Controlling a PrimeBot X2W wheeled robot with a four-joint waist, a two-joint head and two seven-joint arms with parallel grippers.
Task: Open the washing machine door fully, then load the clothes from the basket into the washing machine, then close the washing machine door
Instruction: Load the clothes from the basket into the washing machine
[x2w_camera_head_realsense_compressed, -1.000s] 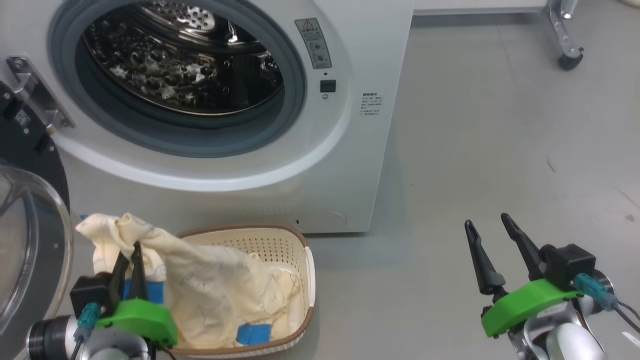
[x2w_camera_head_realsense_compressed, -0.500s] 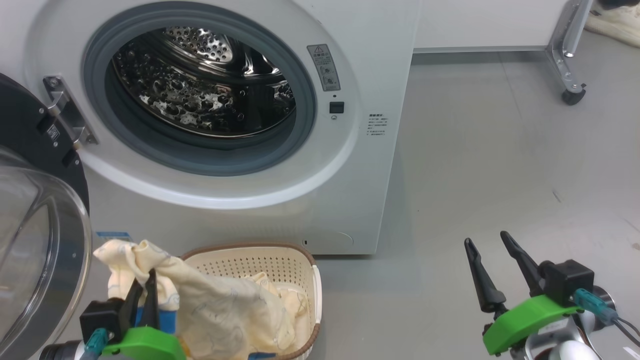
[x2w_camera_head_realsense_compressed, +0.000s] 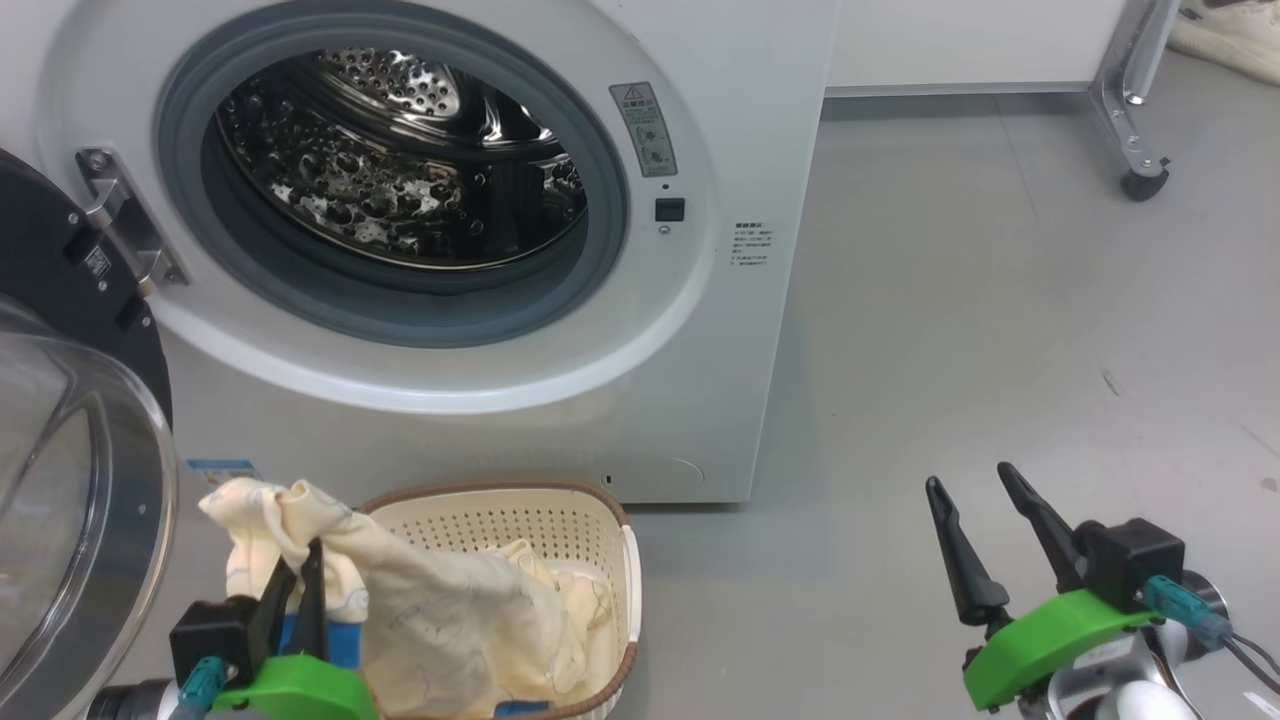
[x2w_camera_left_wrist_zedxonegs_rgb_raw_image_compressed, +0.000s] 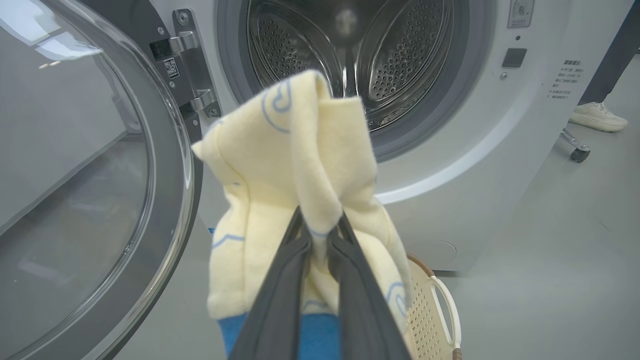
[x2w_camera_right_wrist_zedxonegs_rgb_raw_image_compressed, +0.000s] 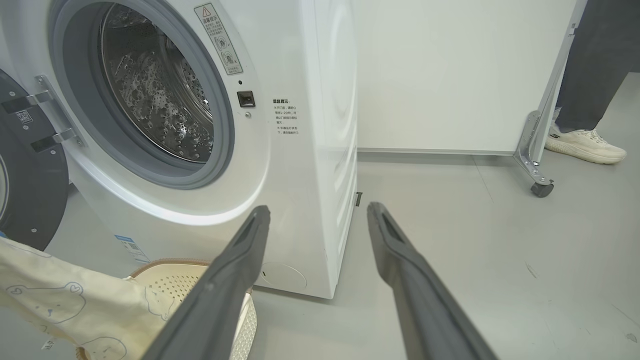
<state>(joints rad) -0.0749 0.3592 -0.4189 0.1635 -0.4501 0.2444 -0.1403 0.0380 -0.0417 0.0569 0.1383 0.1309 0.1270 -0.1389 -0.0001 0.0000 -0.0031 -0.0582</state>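
The white washing machine (x2w_camera_head_realsense_compressed: 700, 330) stands with its steel drum (x2w_camera_head_realsense_compressed: 400, 170) exposed. Its door (x2w_camera_head_realsense_compressed: 70, 480) hangs swung wide at the left, glass bowl toward me. On the floor below sits the cream basket (x2w_camera_head_realsense_compressed: 560, 520) holding pale yellow clothes (x2w_camera_head_realsense_compressed: 540, 590). My left gripper (x2w_camera_head_realsense_compressed: 298, 575) is shut on one cream garment (x2w_camera_head_realsense_compressed: 300, 520) with blue trim, lifted above the basket's left rim; in the left wrist view the garment (x2w_camera_left_wrist_zedxonegs_rgb_raw_image_compressed: 295, 165) bunches over the fingertips in front of the drum (x2w_camera_left_wrist_zedxonegs_rgb_raw_image_compressed: 390, 55). My right gripper (x2w_camera_head_realsense_compressed: 970, 485) is open above bare floor, right of the machine, its fingers (x2w_camera_right_wrist_zedxonegs_rgb_raw_image_compressed: 240, 265) apart.
A metal frame leg with a caster (x2w_camera_head_realsense_compressed: 1140, 180) stands at the back right. In the right wrist view a person's trouser leg and white shoe (x2w_camera_right_wrist_zedxonegs_rgb_raw_image_compressed: 585, 142) are beside it. A pale wall panel (x2w_camera_right_wrist_zedxonegs_rgb_raw_image_compressed: 450, 75) runs behind the machine.
The head camera tilted up, so the whole picture shifted down. The held garment has moved a little to the right at about the same height. The right gripper has stayed put.
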